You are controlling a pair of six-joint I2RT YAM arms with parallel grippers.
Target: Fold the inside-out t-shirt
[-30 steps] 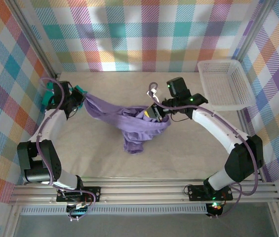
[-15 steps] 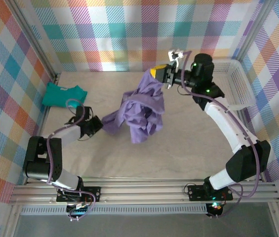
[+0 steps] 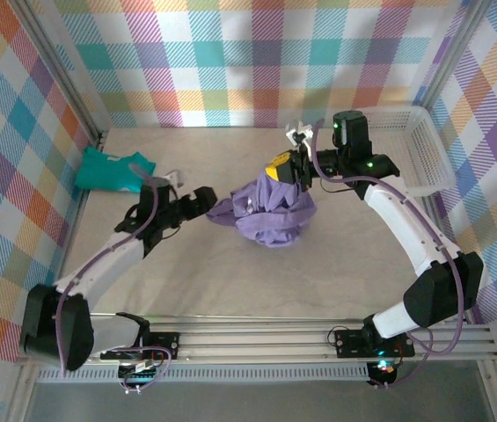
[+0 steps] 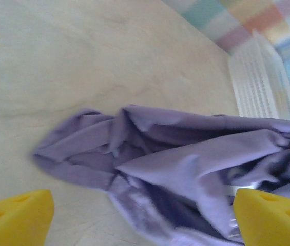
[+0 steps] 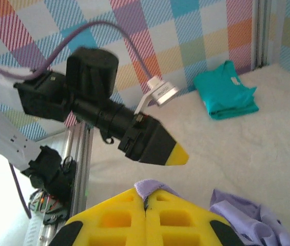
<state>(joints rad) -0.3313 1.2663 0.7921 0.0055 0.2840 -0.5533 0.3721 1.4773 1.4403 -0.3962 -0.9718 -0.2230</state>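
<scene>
- Fingers point(image 4: 16, 214) of the left gripper point(image 3: 207, 195) spread, empty — the inside-out t-shirt point(image 3: 270, 220) trails a tail just right of them.
- Shirt bunched mid-table, long axis left–right.
- Farther back, right gripper point(image 3: 281, 167) pinches its top fold.

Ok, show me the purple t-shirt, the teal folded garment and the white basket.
purple t-shirt point(image 3: 270, 220): top external view, middle of the bunched fabric.
teal folded garment point(image 3: 112, 171): top external view, its centre.
white basket point(image 3: 406, 141): top external view, bare mesh floor.
</scene>
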